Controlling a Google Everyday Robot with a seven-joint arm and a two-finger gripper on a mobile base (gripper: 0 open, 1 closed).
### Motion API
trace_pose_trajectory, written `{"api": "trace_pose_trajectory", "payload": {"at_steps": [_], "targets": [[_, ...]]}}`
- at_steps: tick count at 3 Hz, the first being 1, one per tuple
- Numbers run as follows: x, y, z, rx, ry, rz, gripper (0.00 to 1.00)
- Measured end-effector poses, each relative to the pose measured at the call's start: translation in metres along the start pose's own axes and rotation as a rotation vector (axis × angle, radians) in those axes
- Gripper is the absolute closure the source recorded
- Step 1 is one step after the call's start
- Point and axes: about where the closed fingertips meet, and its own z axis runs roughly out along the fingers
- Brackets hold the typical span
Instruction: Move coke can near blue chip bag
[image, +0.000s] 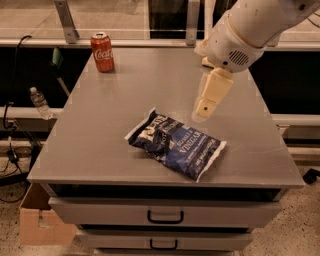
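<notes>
Well apart: coke can (102, 52) at far corner, claw (202, 109) (state unclear) near blue chip bag (176, 144).

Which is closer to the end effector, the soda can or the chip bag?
The blue chip bag: the end effector hangs close by its far edge, while the red soda can stands at the far left corner.

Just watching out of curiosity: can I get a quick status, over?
Gripper hovering over the table, just behind the blue chip bag. Coke can upright at far left corner, apart from gripper. Nothing between can and bag.
</notes>
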Motion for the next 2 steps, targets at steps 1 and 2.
{"api": "trace_pose_trajectory", "payload": {"at_steps": [1,2], "targets": [[-0.020,-0.018,0.017,0.017,-0.050,-0.002,0.00],[-0.049,-0.050,0.043,0.046,-0.137,0.025,0.00]]}}
